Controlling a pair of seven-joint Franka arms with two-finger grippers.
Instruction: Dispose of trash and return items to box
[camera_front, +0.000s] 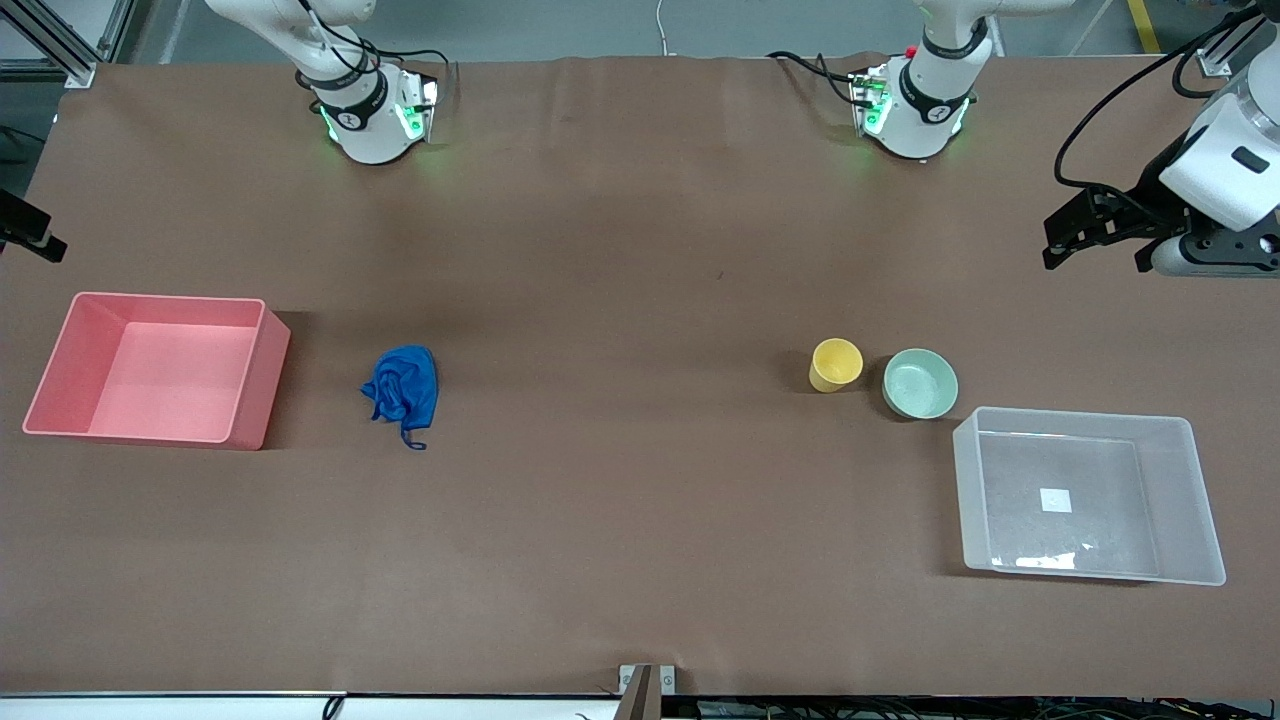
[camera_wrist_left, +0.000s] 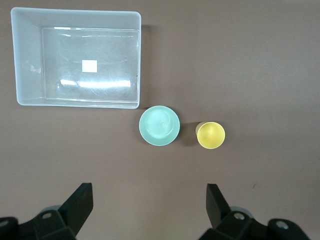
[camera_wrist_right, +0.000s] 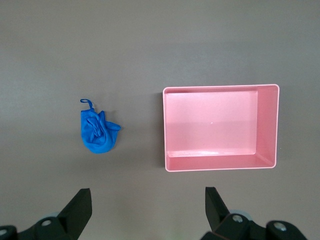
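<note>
The blue cloth wad (camera_front: 403, 388) with its string loop lies on the brown table, beside the pink bin; it also shows in the right wrist view (camera_wrist_right: 98, 131). The yellow cup (camera_front: 835, 364) stands upright beside the mint bowl (camera_front: 920, 383), both just farther from the front camera than the clear box (camera_front: 968, 480). The left wrist view shows the cup (camera_wrist_left: 210, 135), the bowl (camera_wrist_left: 159, 125) and the empty box (camera_wrist_left: 29, 65). My left gripper (camera_front: 1075, 235) (camera_wrist_left: 149, 205) hangs open and empty, high over the left arm's end of the table. My right gripper (camera_front: 35, 238) (camera_wrist_right: 147, 207) hangs open and empty over the right arm's end.
An empty pink rectangular bin (camera_front: 262, 375) stands at the right arm's end of the table; it also shows in the right wrist view (camera_wrist_right: 268, 125). Both arm bases stand along the table edge farthest from the front camera. Bare brown table lies between the cloth and the cup.
</note>
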